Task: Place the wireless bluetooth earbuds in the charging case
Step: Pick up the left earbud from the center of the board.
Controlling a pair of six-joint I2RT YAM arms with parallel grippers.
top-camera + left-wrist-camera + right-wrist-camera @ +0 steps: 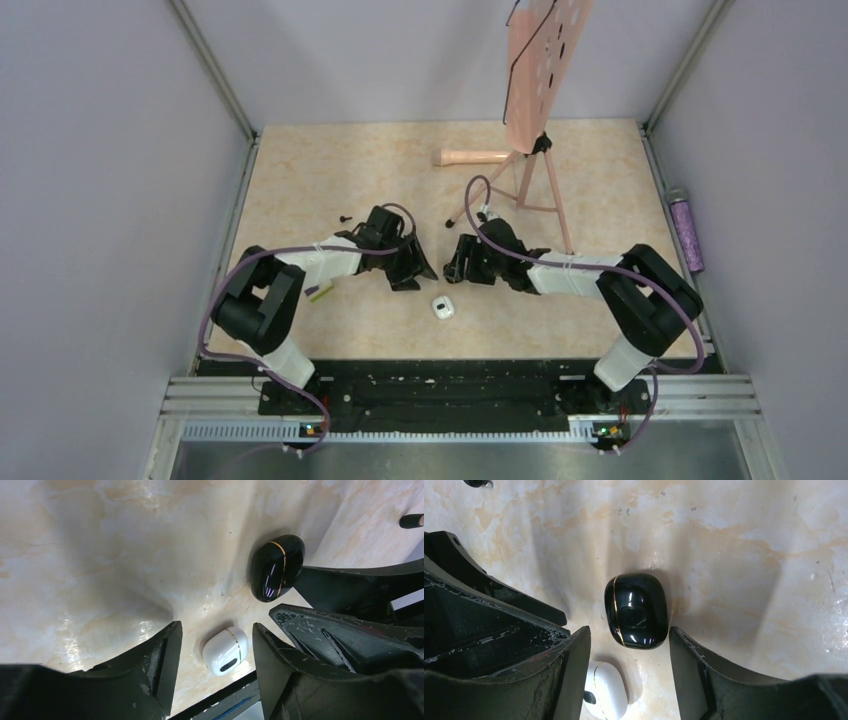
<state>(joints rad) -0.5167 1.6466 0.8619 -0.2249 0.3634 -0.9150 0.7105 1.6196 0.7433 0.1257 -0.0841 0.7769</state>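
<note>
**Earbuds out, case lid shut**

The earbuds lie on the surface to the far left, beyond your left arm. The black case sits shut between the two arms, with a white case just nearer. The two cases are close, so you could grab the wrong one or nudge the glossy black one into a skid. The left jaws and right jaws stand apart and hold nothing; the right pair frames the black case.

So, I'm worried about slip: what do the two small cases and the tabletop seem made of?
Rounded black case: probably hard plastic, high gloss, sharp reflections, thin gold seam. Rounded white case: likely plastic, smooth, softer sheen. Beige marbled tabletop: glossy, maybe laminate; veins, glare.
</note>
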